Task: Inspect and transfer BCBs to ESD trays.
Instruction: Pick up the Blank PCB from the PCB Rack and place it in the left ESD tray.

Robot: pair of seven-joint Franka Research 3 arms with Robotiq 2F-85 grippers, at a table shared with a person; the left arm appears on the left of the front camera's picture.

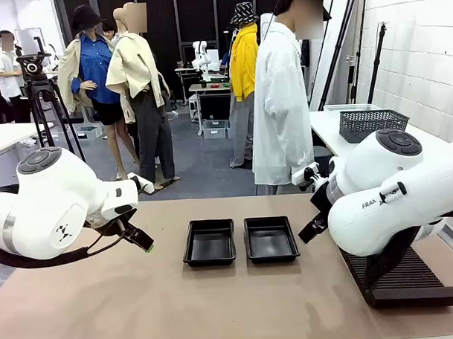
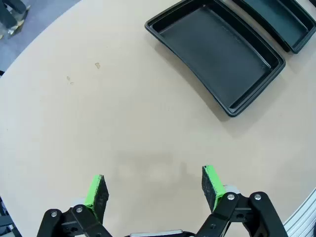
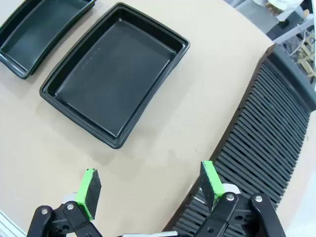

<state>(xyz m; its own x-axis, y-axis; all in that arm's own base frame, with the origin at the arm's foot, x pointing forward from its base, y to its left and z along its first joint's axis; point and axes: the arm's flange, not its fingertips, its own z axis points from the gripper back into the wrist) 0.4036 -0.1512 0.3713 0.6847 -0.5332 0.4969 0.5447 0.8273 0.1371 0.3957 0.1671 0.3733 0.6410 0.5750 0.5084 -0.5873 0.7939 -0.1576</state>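
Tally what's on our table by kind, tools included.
trays: 2
rack: 1
left tool, right tool, both open: 2
total: 5

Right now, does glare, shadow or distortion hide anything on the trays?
No. Front view: soft, even light; the left tray and right tray are sharp, with mild sheen. Left wrist view: the wide lens bows the left tray's rim; a faint shadow lies on the table ahead of the left gripper. Right wrist view: dull sheen on the right tray; the rack's edge curves.
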